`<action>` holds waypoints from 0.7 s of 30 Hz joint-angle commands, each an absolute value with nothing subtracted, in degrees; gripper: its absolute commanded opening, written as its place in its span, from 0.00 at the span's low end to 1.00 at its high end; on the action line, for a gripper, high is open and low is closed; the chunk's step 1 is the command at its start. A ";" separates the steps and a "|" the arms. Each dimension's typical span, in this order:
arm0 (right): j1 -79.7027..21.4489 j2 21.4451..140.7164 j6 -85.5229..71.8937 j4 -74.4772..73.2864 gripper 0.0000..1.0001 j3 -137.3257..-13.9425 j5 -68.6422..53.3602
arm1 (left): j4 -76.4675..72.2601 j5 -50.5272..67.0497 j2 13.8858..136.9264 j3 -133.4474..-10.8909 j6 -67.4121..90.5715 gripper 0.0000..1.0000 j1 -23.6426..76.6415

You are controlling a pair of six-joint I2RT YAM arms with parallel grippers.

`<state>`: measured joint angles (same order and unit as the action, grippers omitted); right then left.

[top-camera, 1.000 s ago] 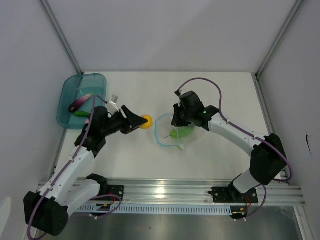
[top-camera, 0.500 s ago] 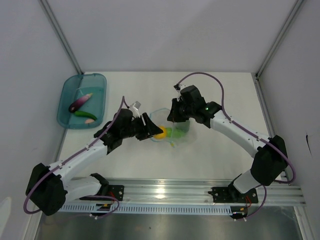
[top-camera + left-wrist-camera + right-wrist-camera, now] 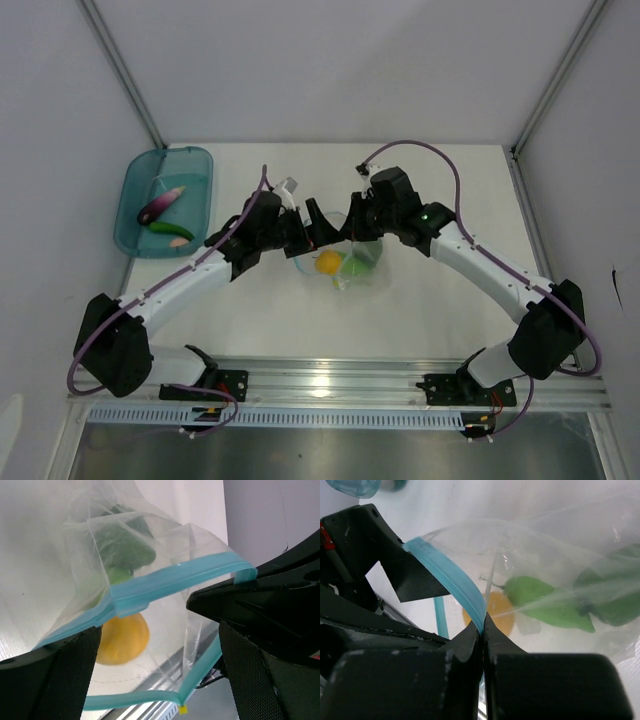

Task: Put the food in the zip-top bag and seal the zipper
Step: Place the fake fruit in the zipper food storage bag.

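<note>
The clear zip-top bag (image 3: pixel 350 262) lies at the table's middle, its mouth held up. My right gripper (image 3: pixel 354 226) is shut on its light blue zipper strip (image 3: pixel 451 576), pinched between the fingertips (image 3: pixel 482 626). The yellow-orange fruit (image 3: pixel 328 263) and green pepper pieces (image 3: pixel 362 257) lie inside, seen through the plastic in the left wrist view (image 3: pixel 123 637) and the right wrist view (image 3: pixel 546 605). My left gripper (image 3: pixel 316 226) is open and empty at the bag's mouth, its fingers (image 3: pixel 55 680) on either side of the rim (image 3: pixel 170 577). The slider tab is visible.
A rigid teal tub (image 3: pixel 200 165) stands at the far left and holds the purple eggplant (image 3: pixel 160 205), a green cucumber piece (image 3: pixel 170 229) and a pinkish piece (image 3: pixel 180 241). Grey walls close in the table. The arms' metal rail runs along the near edge.
My left gripper carried the yellow fruit rightward into the bag and let it go; it is now open at the mouth. My right gripper kept the rim pinched, shifting slightly.
</note>
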<state>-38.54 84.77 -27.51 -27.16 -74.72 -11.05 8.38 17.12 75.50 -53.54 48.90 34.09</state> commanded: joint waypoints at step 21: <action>-33.58 79.89 -30.75 -24.09 0.00 -73.83 -26.17 | 16.52 4.14 51.34 -53.79 45.53 1.00 32.17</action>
